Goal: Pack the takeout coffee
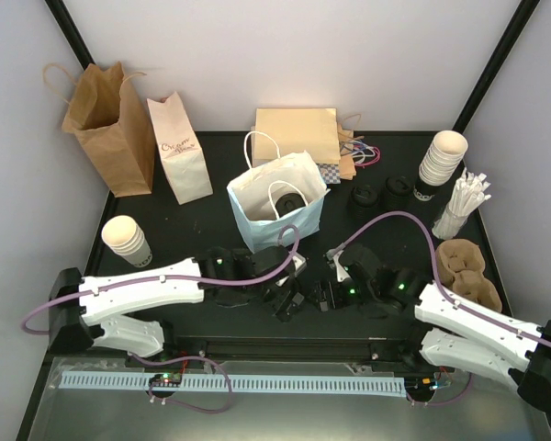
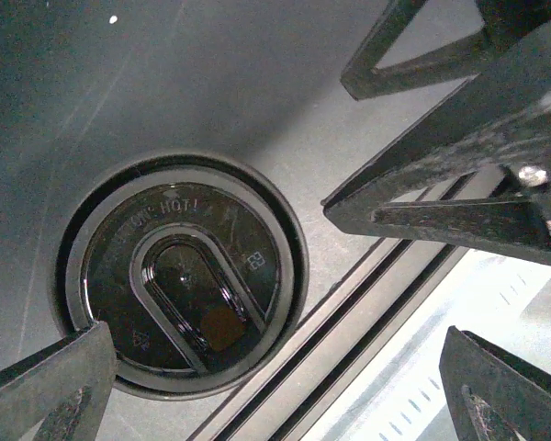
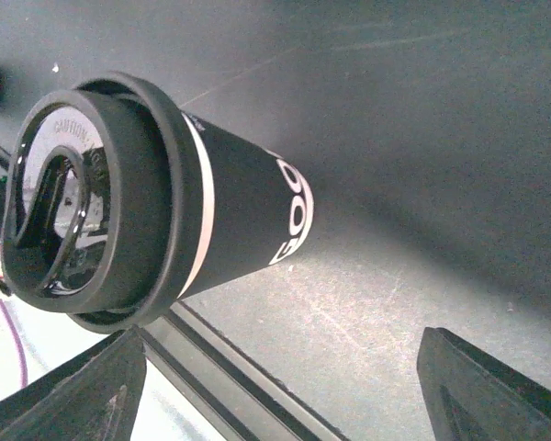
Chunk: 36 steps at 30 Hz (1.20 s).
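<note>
White walls close in a black table (image 1: 202, 230). The takeout coffee (image 3: 243, 207) stands upright close to the table's near edge, about halfway along it and just inside the metal rail (image 3: 248, 386) that runs along that edge. Its wall looks dark, with white lettering and a pale band under the black lid (image 2: 179, 285), which has raised print and an oval recess.

The left gripper (image 2: 275, 335) hangs over the cup with its jaws spread wide and nothing between them. From its wrist view the lid sits closer to one finger (image 2: 46, 390), whose tip overlaps the lid's rim; whether they touch I cannot tell. The right gripper (image 3: 285, 335) faces the cup from the side, its jaws also wide apart and empty, with the cup beyond its fingertips.

Toward the middle of the table an open pale-blue bag (image 1: 277, 234) stands upright, and a dark round shape shows inside it. A brown paper bag (image 1: 110, 124) and a white printed bag (image 1: 181, 147) stand by the far left corner, and a flat kraft bag (image 1: 296, 133) lies at the far edge. Near the right edge are a tall cup stack (image 1: 441, 161), loose black lids (image 1: 378, 191), white sticks (image 1: 464, 202) and cardboard carriers (image 1: 466, 271). A shorter cup stack (image 1: 126, 239) stands by the left edge
</note>
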Tool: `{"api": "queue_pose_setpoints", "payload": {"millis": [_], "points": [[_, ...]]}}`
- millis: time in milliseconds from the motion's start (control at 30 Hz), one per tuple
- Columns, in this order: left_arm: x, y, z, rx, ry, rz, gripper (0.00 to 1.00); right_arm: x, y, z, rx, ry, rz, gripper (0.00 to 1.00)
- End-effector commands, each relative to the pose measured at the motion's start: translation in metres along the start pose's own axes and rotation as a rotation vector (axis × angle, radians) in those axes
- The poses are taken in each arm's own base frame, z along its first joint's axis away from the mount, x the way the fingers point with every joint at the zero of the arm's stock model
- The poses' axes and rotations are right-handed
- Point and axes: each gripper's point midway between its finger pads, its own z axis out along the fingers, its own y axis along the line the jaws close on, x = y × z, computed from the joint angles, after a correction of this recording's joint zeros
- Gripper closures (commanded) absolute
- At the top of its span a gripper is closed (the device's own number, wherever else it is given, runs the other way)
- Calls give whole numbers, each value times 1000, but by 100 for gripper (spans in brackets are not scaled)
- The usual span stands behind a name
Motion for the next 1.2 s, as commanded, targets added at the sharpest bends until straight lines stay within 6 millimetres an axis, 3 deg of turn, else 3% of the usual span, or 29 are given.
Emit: {"api": "queue_pose_setpoints", "payload": {"millis": [0, 233, 400, 933, 1167], "points": [[-2, 8, -2, -83, 22, 10, 1, -6, 17, 1, -107, -16, 46, 21], [-6, 23, -1, -184, 36, -44, 1, -12, 12, 0, -123, -29, 78, 30], [-6, 20, 5, -192, 68, -100, 1, -16, 4, -1, -105, -50, 100, 34], [-11, 25, 18, -281, 110, -159, 1, -20, 4, 2, -145, -45, 98, 37], [-10, 26, 23, -306, 139, -162, 14, -20, 7, 6, -168, -26, 89, 37]]}}
